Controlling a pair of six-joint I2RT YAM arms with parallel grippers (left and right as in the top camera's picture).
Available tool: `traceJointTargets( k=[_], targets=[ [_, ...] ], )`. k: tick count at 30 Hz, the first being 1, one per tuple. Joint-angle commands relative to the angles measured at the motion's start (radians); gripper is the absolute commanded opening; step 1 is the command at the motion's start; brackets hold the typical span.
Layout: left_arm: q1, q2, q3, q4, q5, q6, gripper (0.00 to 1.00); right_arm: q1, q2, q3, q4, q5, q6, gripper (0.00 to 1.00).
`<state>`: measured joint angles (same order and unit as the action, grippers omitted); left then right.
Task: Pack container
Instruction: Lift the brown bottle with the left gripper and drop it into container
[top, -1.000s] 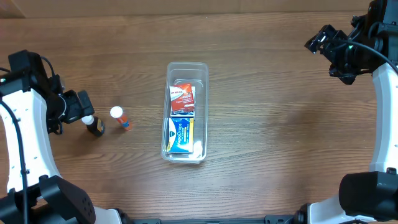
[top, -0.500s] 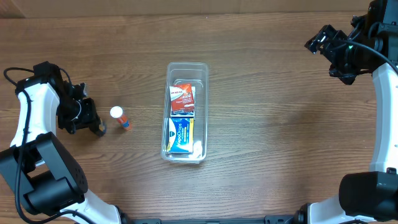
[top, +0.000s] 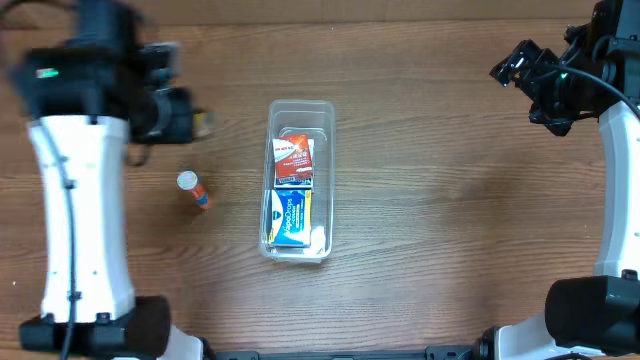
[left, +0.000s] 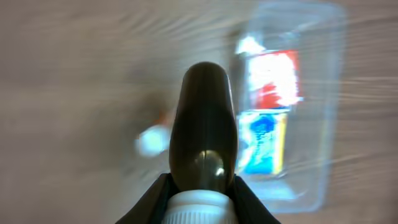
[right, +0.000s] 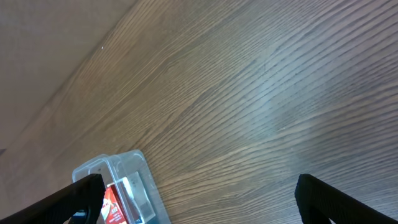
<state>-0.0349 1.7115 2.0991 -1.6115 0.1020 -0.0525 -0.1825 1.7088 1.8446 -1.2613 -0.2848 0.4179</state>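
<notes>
Left gripper (left: 202, 200) jaws clamp a dark bottle (left: 204, 124), apparently mid-carry, next needing lowering into the container's (top: 300, 112) bare end; right gripper (right: 198, 183) jaws gape empty.

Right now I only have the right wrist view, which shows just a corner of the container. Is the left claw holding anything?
Observer: Yes. The left claw is shut on a dark bottle with a white cap, off to the left of the container.
Operator: Anything loose outside it?
Observer: One small white-capped tube lies left of the container, apart from it.
Operator: What's packed so far?
Observer: A red box and a blue box lie end to end. The end beyond the red box is bare.
</notes>
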Motion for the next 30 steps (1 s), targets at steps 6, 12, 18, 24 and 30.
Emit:
traceJointTargets(
  k=[6,12,18,24,30],
  targets=[
    [-0.406,0.257,-0.016,0.272,-0.086,-0.387,0.20,-0.002,-0.006,0.008,0.003,-0.005,-0.007,1.00],
    [-0.443,0.435,-0.016,0.294,-0.082,-0.470,0.18,-0.002,-0.006,0.008,0.003,-0.005,-0.007,0.99],
    [-0.450,0.479,-0.016,0.332,-0.075,-0.502,0.50,-0.002,-0.006,0.008,0.003,-0.005,-0.007,1.00],
    [-0.402,0.478,0.131,0.210,0.011,-0.421,0.58,-0.002,-0.006,0.008,0.003,-0.005,-0.007,1.00],
    [-0.253,0.415,0.537,-0.078,-0.060,-0.226,0.90,-0.002,-0.006,0.008,0.003,-0.005,-0.007,1.00]
  ],
)
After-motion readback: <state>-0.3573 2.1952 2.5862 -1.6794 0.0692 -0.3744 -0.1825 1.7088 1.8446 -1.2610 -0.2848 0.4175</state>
